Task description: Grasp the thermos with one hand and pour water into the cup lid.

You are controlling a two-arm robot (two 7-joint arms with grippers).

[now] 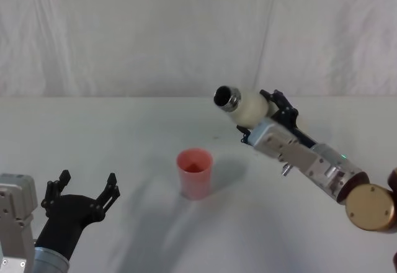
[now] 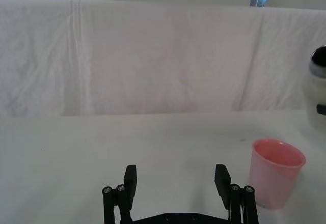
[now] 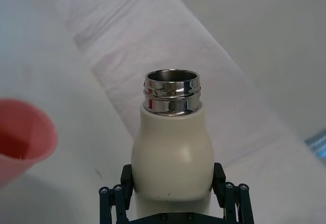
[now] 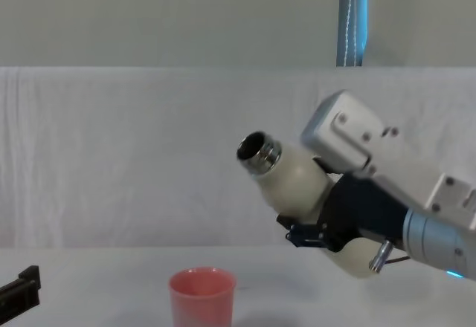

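Item one, left gripper (image 1: 84,189): parked low at the near left of the white table (image 1: 124,130), black fingers spread wide with nothing between them, well apart from everything else; the left wrist view showed the same open jaws with the cup off to one side. Item two, cup lid (image 1: 195,172): small pink plastic cup, upright on the table near the centre, mouth open to the ceiling, a darker patch at the bottom that could be liquid or shadow, not decidable. Judged very light and easily tipped or nudged; nothing held it down. Item three, thermos (image 1: 245,106): cream-white bottle held in the air to the right of and beyond the cup, tilted steeply with its open steel neck (image 4: 258,152) aimed up and leftward, above the cup but not yet over it; no stream visible. Judged rigid, smooth-skinned and likely slippery, heavier if full, its weight shifting as it tips; the straight body below the shoulder looked the sound place to hold. Item four, right gripper (image 3: 173,196): fingers pressed against both sides of the thermos body below the shoulder, the arm reaching in from the right.
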